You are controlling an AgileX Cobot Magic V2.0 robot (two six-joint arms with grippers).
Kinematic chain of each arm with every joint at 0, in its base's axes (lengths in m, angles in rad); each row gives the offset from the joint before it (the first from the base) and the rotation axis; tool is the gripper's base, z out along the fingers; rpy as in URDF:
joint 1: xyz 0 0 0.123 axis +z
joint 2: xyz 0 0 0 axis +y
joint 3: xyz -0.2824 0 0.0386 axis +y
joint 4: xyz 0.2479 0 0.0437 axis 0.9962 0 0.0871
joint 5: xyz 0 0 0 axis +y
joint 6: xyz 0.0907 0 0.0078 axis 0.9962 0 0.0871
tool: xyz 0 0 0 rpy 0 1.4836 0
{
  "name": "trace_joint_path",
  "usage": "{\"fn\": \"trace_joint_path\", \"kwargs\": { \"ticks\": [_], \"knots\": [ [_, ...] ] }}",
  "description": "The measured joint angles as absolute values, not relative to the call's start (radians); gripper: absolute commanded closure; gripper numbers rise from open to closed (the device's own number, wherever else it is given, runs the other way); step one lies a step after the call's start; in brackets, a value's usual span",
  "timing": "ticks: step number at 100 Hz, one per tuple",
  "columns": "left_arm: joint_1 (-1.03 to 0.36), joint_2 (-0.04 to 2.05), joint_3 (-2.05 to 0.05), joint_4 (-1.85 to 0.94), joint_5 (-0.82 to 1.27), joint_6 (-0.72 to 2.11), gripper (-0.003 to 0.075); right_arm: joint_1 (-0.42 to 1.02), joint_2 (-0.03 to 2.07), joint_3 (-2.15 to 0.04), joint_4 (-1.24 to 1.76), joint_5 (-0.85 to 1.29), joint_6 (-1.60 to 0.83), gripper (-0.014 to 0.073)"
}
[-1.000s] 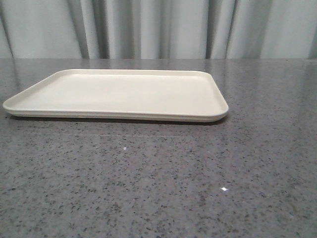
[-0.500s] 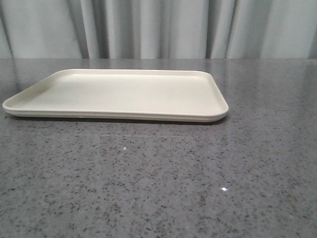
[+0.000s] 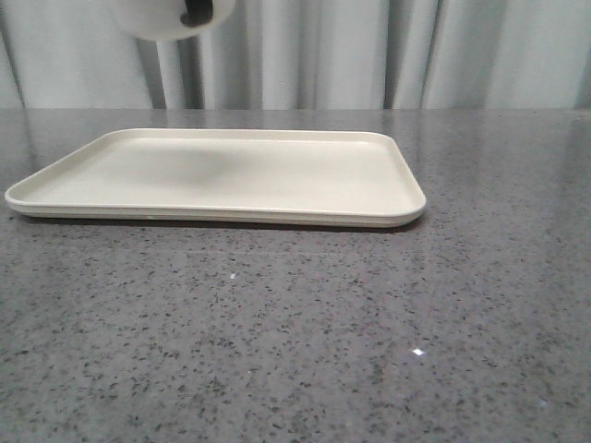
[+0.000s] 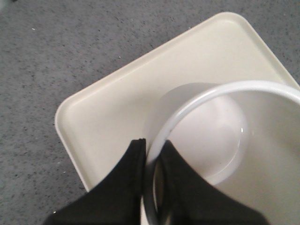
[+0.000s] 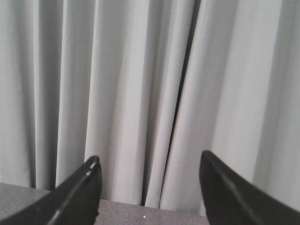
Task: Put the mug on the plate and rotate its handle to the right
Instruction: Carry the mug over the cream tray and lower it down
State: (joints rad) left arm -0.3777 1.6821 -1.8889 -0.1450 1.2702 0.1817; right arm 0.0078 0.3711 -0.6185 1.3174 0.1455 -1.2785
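While left gripper point(image 4: 152, 154) pinches the white enamel-style mug point(image 3: 175, 17) by its rim above the cream rectangular plate point(image 3: 277, 198), lower straight, level; right gripper point(image 5: 147, 187) idle, agape.

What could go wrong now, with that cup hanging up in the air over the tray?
The left gripper pinches the mug only by its rim, one finger inside and one outside, so it might slip or swing and drop onto the plate.

In the front view the mug shows only at the top edge, above the plate's left part; lowered off-centre, it could land near the rim.

The handle is barely visible, so turning it rightward may be misjudged.
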Motion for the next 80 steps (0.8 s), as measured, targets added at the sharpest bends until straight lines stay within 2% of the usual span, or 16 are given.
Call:
{"fn": "trace_joint_path", "kwargs": {
  "ticks": [39, 80],
  "knots": [
    [-0.466, 1.844, -1.889, -0.145, 1.264, 0.182, 0.0740, 0.008, 0.371, -0.618, 1.317, 0.147, -1.279, 0.0129],
    [-0.470, 1.892, -1.889, -0.145, 1.256, 0.182, 0.0740, 0.008, 0.371, -0.618, 1.316, 0.147, -1.279, 0.0129]
  ]
}}
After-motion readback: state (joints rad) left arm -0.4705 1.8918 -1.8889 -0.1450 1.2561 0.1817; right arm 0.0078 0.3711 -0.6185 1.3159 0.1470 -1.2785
